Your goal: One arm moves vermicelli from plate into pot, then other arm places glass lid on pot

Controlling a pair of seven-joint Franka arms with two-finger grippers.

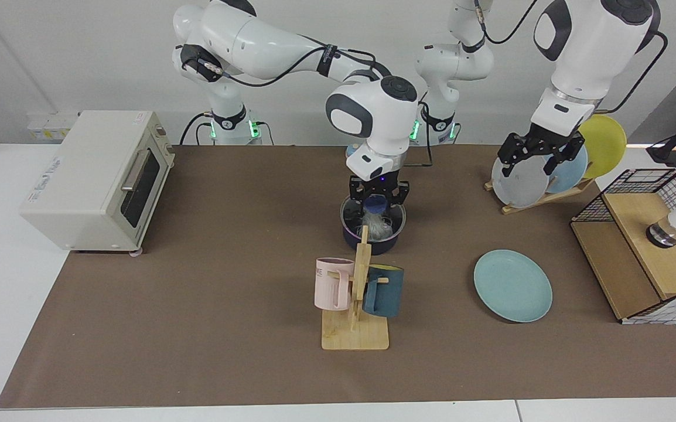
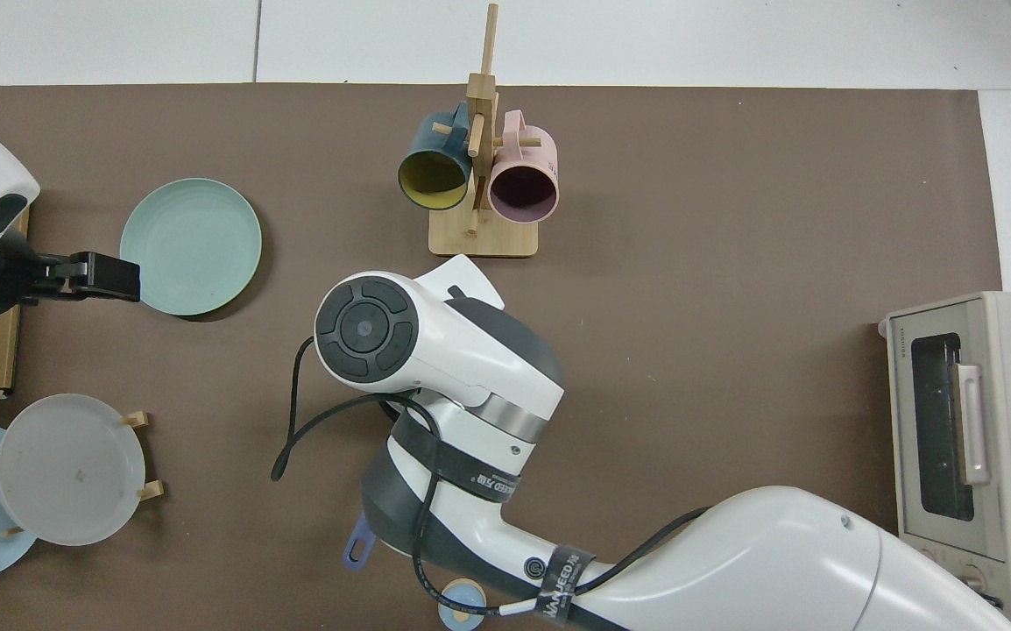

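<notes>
- Brown mat covers the tabletop point(image 1: 168, 328), white wall behind; a toaster oven point(image 1: 95, 179) sits at the facing view's left edge.
- Right tool point(image 1: 378, 198) hangs straight down over the pot point(image 1: 373, 240), fingers pinching the blue knob of the lid point(image 1: 378, 203); the lid sits level at the pot's rim, whether fully seated I cannot tell.
- Vermicelli point(image 1: 376, 225) lies inside the pot, directly under the right tool, seen through the glass.
- From above, the right arm's body hides the pot, lid and tool; only the end of the pot's handle point(image 2: 357, 548) shows past it.
- Mug rack point(image 1: 355, 316) stands just in front of the pot on the camera's side of the right tool, with a pink mug point(image 1: 332, 284) and a dark teal mug point(image 1: 383, 291) hung on it.
- A small blue knobbed thing point(image 2: 462, 605) lies beyond the pot's handle, partly under the arm.
- Left tool point(image 1: 540, 153) waits well off to the side, raised in front of the plate rack point(image 1: 540, 196), fingers spread and holding nothing; grey-white point(image 1: 516, 181), light blue and yellow point(image 1: 607, 143) plates stand in that rack.
- Teal plate point(image 1: 512, 285) lies flat on the mat, bare, below and nearer the camera than the left tool; a wire-and-wood box point(image 1: 645, 246) stands beside it toward the edge.
</notes>
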